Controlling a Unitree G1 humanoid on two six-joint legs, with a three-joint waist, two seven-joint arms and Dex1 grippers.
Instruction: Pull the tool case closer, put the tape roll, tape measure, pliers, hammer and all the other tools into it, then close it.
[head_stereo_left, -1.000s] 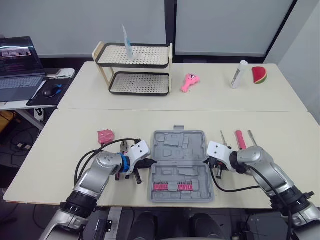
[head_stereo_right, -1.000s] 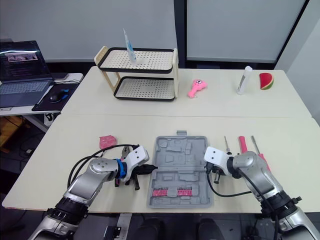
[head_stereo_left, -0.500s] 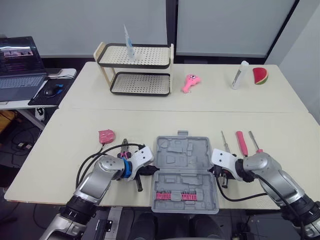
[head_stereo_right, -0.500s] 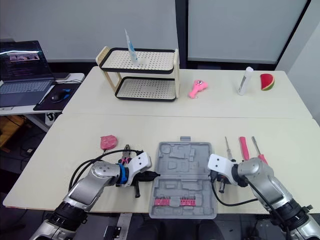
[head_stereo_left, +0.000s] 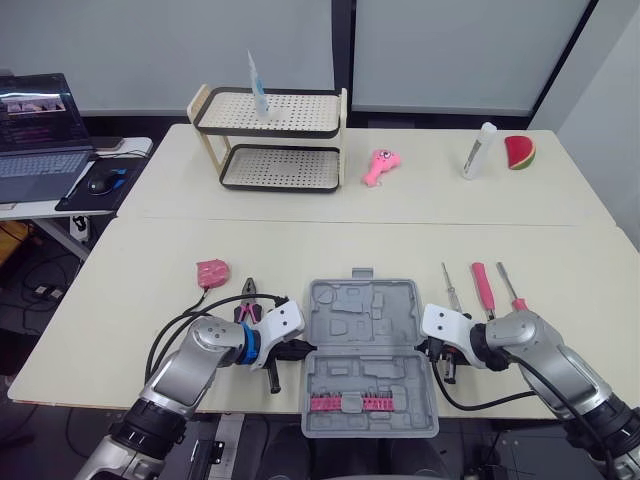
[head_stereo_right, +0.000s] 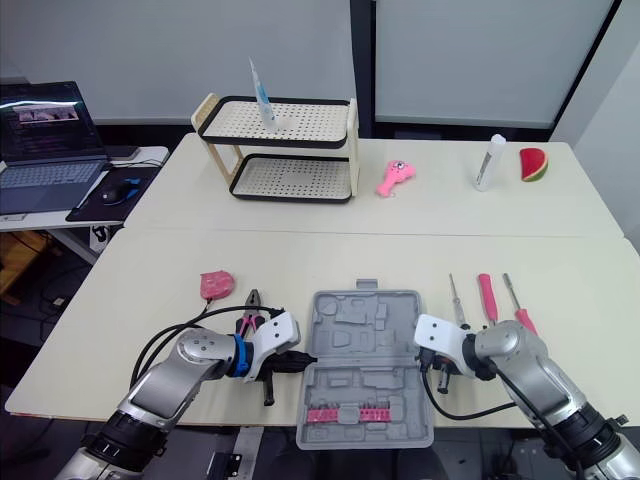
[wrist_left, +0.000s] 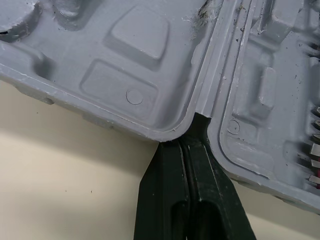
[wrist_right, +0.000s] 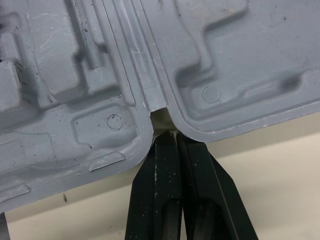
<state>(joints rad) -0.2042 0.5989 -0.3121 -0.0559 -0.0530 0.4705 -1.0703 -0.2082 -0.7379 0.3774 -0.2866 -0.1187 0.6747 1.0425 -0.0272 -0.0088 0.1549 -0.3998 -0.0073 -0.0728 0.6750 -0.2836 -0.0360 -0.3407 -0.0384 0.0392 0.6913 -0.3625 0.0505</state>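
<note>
Our left end effector (wrist_left: 188, 146) is clenched, its two black fingers pressed flat together with the tips pushed into the hinge notch on one side of the tool case (head_stereo_left: 367, 330). Our right end effector (wrist_right: 168, 136) is clenched the same way in the matching notch on the other side. The case lies open and flat at the lower centre of the head view, close to the near edge of the desk (head_stereo_left: 140, 300), with a row of pink bits (head_stereo_left: 348, 403) in its nearer half. We judge it to be light, stiff moulded plastic that slides easily on the smooth top. The hinge notches give a fair purchase for dragging, while the lid rim looks like the place to push for closing. The pliers (head_stereo_left: 246, 300) lie just left of the case, a small pink item (head_stereo_left: 211, 271), perhaps the tape roll, sits further left, and three screwdrivers (head_stereo_left: 483, 288) lie at the right. A two-tier rack (head_stereo_left: 270, 140) stands at the upper left of the frame, and beyond the desk a laptop (head_stereo_left: 35, 130) rests on a side table.
</note>
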